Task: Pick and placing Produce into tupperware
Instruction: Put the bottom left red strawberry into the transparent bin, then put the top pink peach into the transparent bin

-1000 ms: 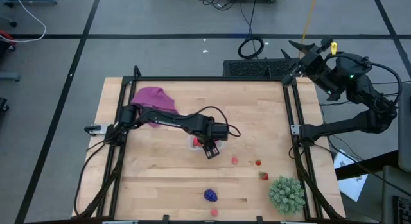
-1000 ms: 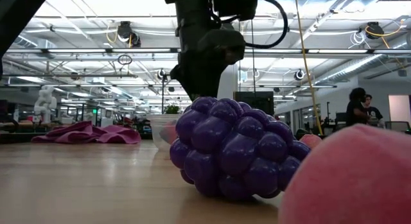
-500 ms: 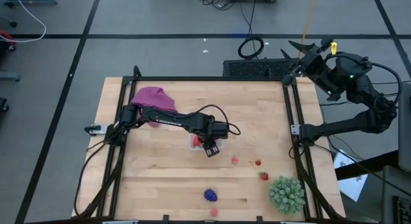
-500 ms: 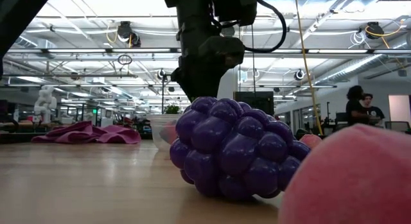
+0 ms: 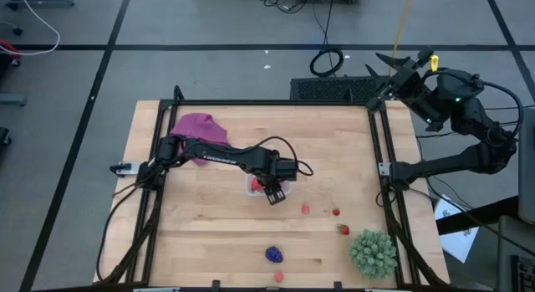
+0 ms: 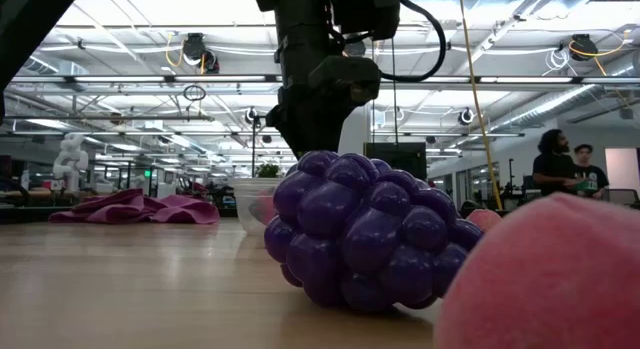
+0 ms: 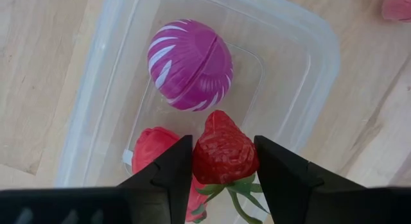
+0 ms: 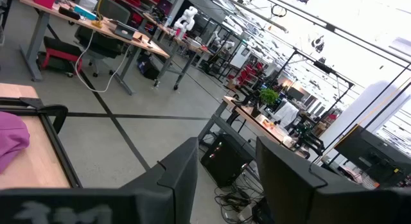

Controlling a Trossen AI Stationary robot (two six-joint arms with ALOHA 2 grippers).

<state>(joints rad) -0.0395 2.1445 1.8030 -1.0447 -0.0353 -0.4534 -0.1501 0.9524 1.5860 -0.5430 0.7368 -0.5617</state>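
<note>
I count five produce pieces loose on the worktop (image 5: 201, 225): three small red ones (image 5: 306, 209), a purple berry cluster (image 5: 274, 254) and a pale pink one (image 5: 279, 276); two more, a magenta ball (image 7: 189, 63) and a red piece (image 7: 154, 150), lie inside the tupperware (image 7: 308, 63). My left gripper (image 7: 223, 163) is clamped on a strawberry (image 7: 225, 153) directly above the tub, hiding most of it from overhead. My right gripper (image 5: 386, 73) waits off the worktop's far right corner, its fingers standing slightly apart on nothing, and a green spiky plant (image 5: 373, 253) and purple cloth (image 5: 201, 127) sit at the edges.

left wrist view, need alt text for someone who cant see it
The left gripper holds a red toy strawberry between its two dark fingers, above a clear tupperware on a wooden table. Inside the tub lie a magenta striped ball-shaped fruit and a red fruit.
</note>
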